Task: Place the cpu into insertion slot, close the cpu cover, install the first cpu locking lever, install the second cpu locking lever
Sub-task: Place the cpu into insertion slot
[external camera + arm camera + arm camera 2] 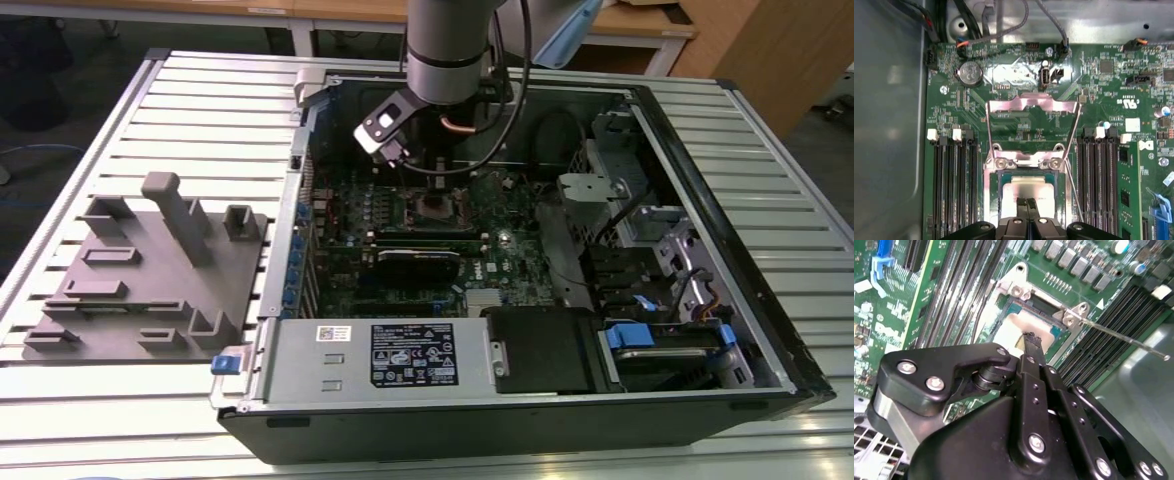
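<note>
The cpu (1026, 190), with its pale silver top, lies flat in the insertion slot (1004, 180) on the green motherboard; it also appears as the cpu (1016, 327) in the second wrist view. The cpu cover (1031, 106) is swung open, folded back from the slot on its hinge. My gripper (1027, 204) is shut, its two thin fingertips (1032, 341) pressed together right over the cpu's near edge. A thin locking lever (1126, 339) sticks out unlatched beside the slot. In the exterior view my gripper (396, 148) hangs inside the computer case above the slot (434, 207).
Rows of black memory slots (954, 185) flank the socket on both sides. The open case has a metal wall (296, 200) on the exterior view's left and drive bays (667, 240) on its right. A grey fixture (147, 270) sits on the slatted table beside the case.
</note>
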`<state>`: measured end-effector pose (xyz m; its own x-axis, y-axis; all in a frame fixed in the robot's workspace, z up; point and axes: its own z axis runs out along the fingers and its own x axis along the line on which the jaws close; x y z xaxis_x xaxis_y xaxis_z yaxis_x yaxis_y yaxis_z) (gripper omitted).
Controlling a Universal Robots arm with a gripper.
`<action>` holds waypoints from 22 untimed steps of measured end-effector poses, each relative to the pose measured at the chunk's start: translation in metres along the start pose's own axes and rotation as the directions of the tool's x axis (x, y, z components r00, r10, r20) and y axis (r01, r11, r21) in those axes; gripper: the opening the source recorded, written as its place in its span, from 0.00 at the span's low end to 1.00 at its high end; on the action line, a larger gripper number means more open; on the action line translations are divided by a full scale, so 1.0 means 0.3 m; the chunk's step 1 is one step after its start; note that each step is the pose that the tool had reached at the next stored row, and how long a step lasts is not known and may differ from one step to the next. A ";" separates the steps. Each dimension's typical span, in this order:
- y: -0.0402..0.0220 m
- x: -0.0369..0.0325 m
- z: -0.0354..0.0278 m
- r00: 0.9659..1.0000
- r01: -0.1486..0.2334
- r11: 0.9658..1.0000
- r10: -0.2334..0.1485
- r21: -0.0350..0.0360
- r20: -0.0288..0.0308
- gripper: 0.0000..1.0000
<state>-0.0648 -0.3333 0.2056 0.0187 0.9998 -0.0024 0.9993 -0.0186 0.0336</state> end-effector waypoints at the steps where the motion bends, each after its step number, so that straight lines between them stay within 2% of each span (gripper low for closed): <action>1: 0.000 0.000 0.000 1.000 0.000 1.000 0.000 0.000 0.000 0.10; 8: 0.001 -0.004 0.003 1.000 -0.001 1.000 0.001 0.000 0.000 0.10; 12: 0.001 -0.004 0.015 1.000 -0.002 1.000 0.002 0.000 0.000 0.10; 22: 0.000 -0.005 0.025 1.000 -0.003 1.000 0.003 0.001 0.001 0.10</action>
<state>-0.0647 -0.3347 0.1981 0.0212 0.9998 -0.0034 0.9993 -0.0211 0.0324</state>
